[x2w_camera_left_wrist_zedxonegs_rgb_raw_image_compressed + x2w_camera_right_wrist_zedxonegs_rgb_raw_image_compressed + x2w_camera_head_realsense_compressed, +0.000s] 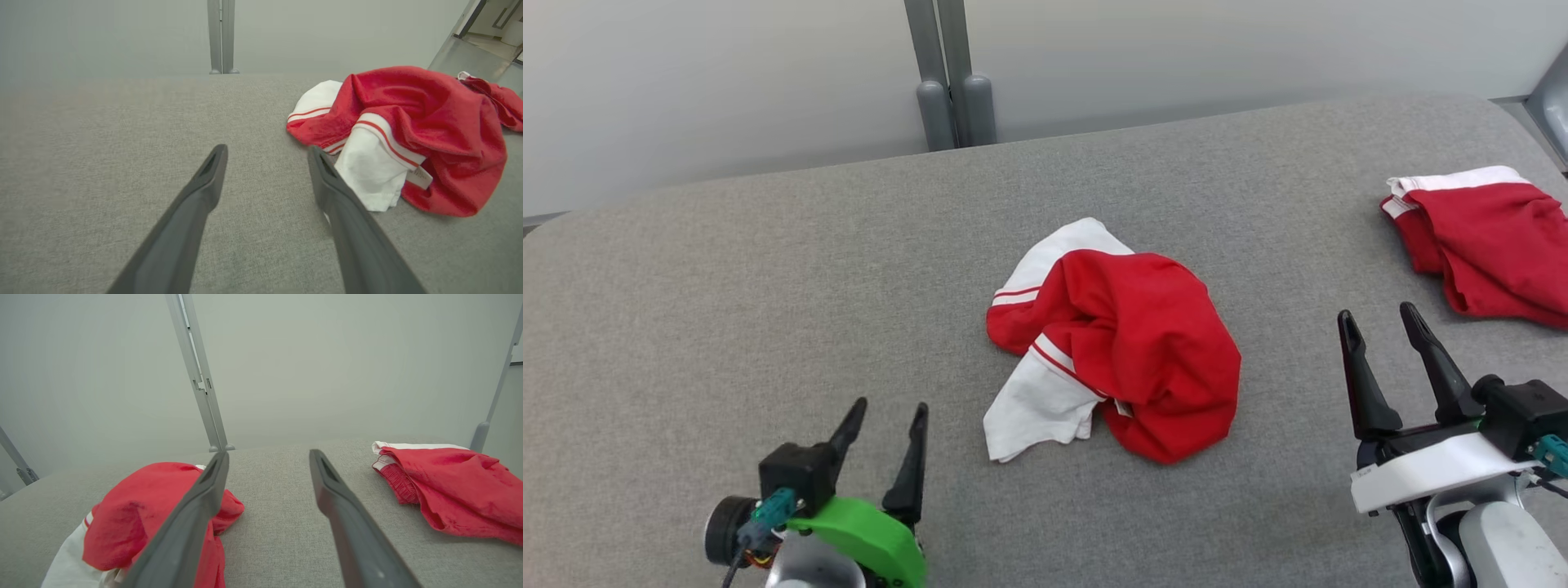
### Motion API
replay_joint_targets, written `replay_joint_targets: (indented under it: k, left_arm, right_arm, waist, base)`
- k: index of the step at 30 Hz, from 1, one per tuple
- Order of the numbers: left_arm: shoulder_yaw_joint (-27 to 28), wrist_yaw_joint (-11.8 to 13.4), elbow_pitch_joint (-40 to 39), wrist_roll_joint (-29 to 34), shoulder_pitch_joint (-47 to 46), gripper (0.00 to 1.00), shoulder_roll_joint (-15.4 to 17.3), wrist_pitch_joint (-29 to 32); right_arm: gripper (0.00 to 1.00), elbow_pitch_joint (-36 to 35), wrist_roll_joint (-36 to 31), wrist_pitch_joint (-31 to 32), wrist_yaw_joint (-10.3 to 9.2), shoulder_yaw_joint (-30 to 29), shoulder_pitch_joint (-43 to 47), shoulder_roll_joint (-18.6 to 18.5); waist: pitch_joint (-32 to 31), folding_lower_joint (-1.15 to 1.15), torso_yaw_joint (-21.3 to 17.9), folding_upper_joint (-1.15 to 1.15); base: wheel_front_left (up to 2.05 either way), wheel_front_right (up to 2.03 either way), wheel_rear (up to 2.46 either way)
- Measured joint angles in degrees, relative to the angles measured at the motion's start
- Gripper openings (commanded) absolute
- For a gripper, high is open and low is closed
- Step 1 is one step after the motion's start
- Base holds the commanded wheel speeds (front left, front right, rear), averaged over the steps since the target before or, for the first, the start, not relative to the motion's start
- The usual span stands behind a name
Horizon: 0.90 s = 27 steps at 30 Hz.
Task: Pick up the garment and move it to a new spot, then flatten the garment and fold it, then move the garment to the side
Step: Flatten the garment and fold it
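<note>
**Starting condition**

1. Locate the garment (1111, 351). It lies crumpled at the middle of the grey padded table (768, 310), with the red body bunched over the white sleeves and a small label showing at the near edge. Nothing is touching it.
2. Check the left gripper (890, 404). It hovers at the near left, apart from the cloth. Its two fingers are spread to full width and hold nothing.
3. Check the right gripper (1376, 312). It stands at the near right, with its fingers likewise spread wide and empty.
4. Note the second garment (1486, 245), which lies folded at the far right edge of the table. It was probably set aside there as finished work, so do not treat it as the piece to handle. Keep the right arm off it.

**Assessment**

The pickup has not begun. The grippers flank the cloth on either side, which suits a two-handed lift. Open fingers are needed here because each pair must straddle a fold before closing.

**Next move**

Aim each grasp at a raised red ridge rather than the flat white sleeve. A thin single layer may slip out of the fingers. Expect the fabric to sag and unroll once it is lifted.
</note>
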Motion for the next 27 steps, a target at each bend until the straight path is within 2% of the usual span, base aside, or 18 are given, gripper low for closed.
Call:
replay_joint_targets:
  k: [5,16,17,18,19,25,27]
  left_arm:
    - [-4.2,-2.2,4.7,-2.0,-3.3,1.00,-0.8,7.7]
    - [-6.6,-3.4,15.9,-7.7,-9.4,1.00,-3.7,11.4]
    - [-6.9,-3.4,16.9,-7.8,-10.0,0.42,-3.7,11.6]
    - [-7.1,-3.4,17.3,-7.7,-10.5,0.07,-3.7,11.2]
    - [-7.0,-3.4,17.7,-7.6,-10.9,0.00,-3.8,10.4]
    - [-5.9,-3.3,15.7,-8.7,-11.3,0.00,-3.1,8.2]
    - [-4.7,-2.3,12.9,-9.0,-10.4,0.00,-2.2,7.4]
  right_arm:
    - [1.00,0.0,0.0,0.0,0.00,0.4,-1.4,-0.5]
    - [1.00,0.2,0.0,0.0,0.00,1.6,-3.8,0.0]
    - [1.00,0.2,0.0,0.0,0.00,1.7,-3.9,0.1]
    - [1.00,0.2,0.0,0.0,0.00,1.7,-3.9,0.2]
    - [1.00,0.2,0.0,0.0,0.00,1.6,-3.9,0.2]
    - [1.00,0.2,0.0,0.0,0.00,0.6,-3.8,0.4]
    - [1.00,0.1,0.1,0.0,0.00,0.5,-3.7,0.4]
  waist:
    - [1.0,0.00,-1.4,0.00]
    - [3.5,0.00,-4.9,0.00]
    - [3.8,0.00,-5.2,0.00]
    - [3.9,0.00,-5.3,0.00]
    - [4.2,0.00,-5.5,0.00]
    - [4.6,0.00,-4.9,0.00]
    - [4.5,0.00,-4.2,0.00]
  base:
    - [0.00,0.00,0.00]
    - [0.00,0.00,0.00]
    - [0.00,0.00,0.00]
    - [0.00,0.00,0.00]
    - [0.00,0.00,0.00]
    - [0.00,0.00,0.00]
    - [0.00,0.00,0.00]
